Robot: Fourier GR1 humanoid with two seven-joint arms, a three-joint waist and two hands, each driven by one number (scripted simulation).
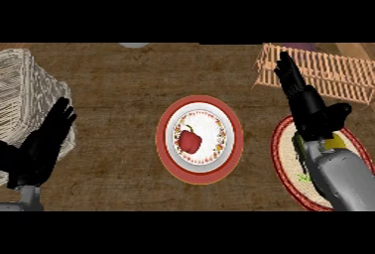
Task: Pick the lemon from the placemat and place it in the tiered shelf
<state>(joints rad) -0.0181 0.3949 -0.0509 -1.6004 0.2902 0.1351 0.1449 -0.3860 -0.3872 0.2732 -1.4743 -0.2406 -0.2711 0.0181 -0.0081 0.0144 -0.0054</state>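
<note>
- Brown wood counter (117, 74) fills the view, dark and grainy.
- A white wicker basket (26, 89) sits at the left edge.
- A wooden slat shelf (330, 74) sits at the top right.
- A red placemat (289, 168) lies at the right, under the right arm.
- The lemon (336, 143) is a bit of yellow by the right wrist, over the placemat.
- Right hand (311, 111) has straight fingers, pointing to the shelf.
- Left hand (44, 144) rests flat, fingers straight.
- A red pepper (190, 141) lies on a plate (219, 130) in the middle.
- No writing shows.

Lemon (335, 143) seemingly under right robot hand (315, 115)
</note>
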